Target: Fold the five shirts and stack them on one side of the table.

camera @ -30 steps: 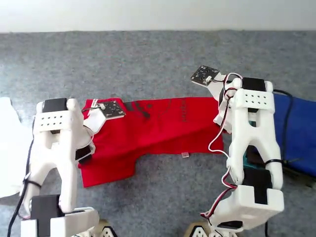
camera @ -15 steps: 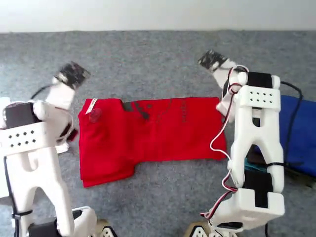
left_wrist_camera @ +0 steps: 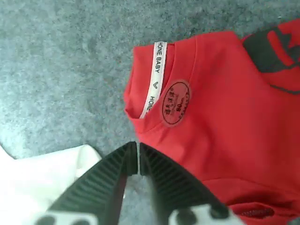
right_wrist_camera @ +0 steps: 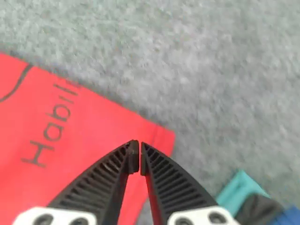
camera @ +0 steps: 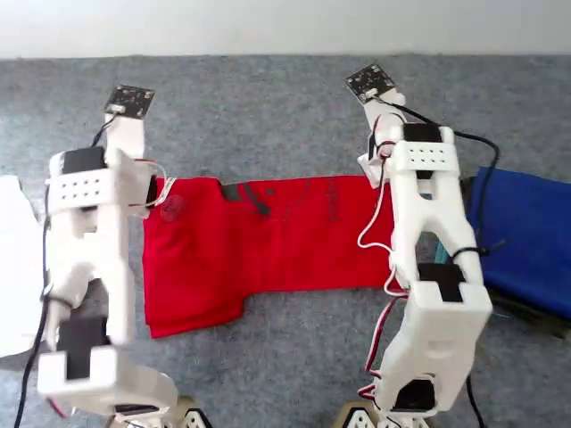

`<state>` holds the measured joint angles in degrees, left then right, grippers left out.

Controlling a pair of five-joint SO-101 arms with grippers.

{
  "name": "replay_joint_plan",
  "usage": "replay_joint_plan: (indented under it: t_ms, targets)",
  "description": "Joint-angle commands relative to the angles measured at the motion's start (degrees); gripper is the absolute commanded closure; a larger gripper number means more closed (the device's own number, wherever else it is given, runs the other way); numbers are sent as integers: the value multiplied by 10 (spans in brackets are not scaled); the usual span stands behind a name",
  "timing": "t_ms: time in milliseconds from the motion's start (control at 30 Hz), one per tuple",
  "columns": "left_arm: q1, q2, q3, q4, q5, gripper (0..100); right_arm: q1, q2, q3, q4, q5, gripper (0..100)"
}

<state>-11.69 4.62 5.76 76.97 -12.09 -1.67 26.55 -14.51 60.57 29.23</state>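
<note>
Nearest us, the red shirt (camera: 268, 241) lies flat on the grey worktop (camera: 268, 107) between our 2 arms, with 1 sleeve pointing toward the arm bases. A white garment (camera: 16, 267) sits just beside its left end, and a blue shirt (camera: 526, 236) lies beyond the right arm. Farther out, our left claw (left_wrist_camera: 139, 157) hangs closed and empty above the red shirt's left edge, near the neck label (left_wrist_camera: 157, 77). Our right claw (right_wrist_camera: 139, 157) is closed too, gripping nothing, over the red shirt's far right corner.
</note>
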Motion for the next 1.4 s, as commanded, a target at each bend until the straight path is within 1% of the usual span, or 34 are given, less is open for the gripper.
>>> replay_joint_plan:
  t_ms: [0, 133, 200, 300, 400, 567, 667, 733, 833, 1033, 1133, 1233, 1367]
  targets:
    - [22, 64, -81, 3, 7, 983, -3, 31, -50, -7, -7, 989]
    - [56, 150, -163, 47, 7, 972, 0, 80, -76, -7, -7, 989]
    - [68, 194, -205, 75, 7, 928, 0, 99, -88, -4, -4, 989]
    - [66, 265, -268, 111, 7, 855, 0, 126, -113, 26, -4, 989]
    - [42, 345, -337, 153, 7, 858, 8, 155, -141, 62, -4, 989]
    - [-41, 462, -482, 235, 7, 927, 56, 199, -195, 99, -6, 988]
    - [-76, 488, -516, 236, 16, 960, 80, 216, -223, 117, -6, 988]
    - [-79, 472, -513, 237, 20, 962, 87, 218, -237, 129, -6, 988]
    - [-55, 408, -486, 237, 21, 963, 83, 218, -275, 161, -6, 988]
    - [31, 229, -419, 236, 22, 960, 53, 218, -391, 240, -7, 988]
    - [61, 146, -375, 236, 23, 959, 36, 218, -455, 291, -7, 988]
    - [70, 74, -320, 235, 23, 953, 20, 218, -508, 344, -7, 988]
    - [56, 19, -247, 233, 23, 898, 7, 231, -533, 398, -7, 988]
